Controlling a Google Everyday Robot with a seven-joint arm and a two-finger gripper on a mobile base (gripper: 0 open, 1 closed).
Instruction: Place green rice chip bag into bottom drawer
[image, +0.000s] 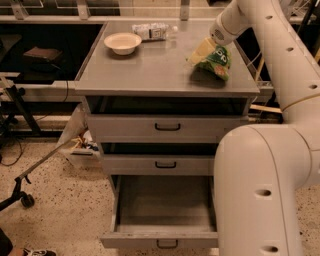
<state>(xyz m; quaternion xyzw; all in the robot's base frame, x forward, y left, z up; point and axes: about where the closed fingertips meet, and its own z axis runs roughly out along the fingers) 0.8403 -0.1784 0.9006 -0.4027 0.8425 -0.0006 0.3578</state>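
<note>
The green rice chip bag (219, 61) lies crumpled on the right side of the grey cabinet top (160, 65). My gripper (202, 52) reaches down from the white arm at the upper right. It sits right at the bag's upper left edge, touching or almost touching it. The bottom drawer (161, 209) is pulled out at the foot of the cabinet. Its grey inside is bare and its dark handle (167, 244) faces front.
A white bowl (123, 42) stands and a clear water bottle (152, 31) lies on its side at the back of the cabinet top. The two upper drawers (167, 128) are slightly ajar. My bulky white arm (260, 190) fills the right foreground beside the drawer. A bin of clutter (80, 142) sits on the floor at the left.
</note>
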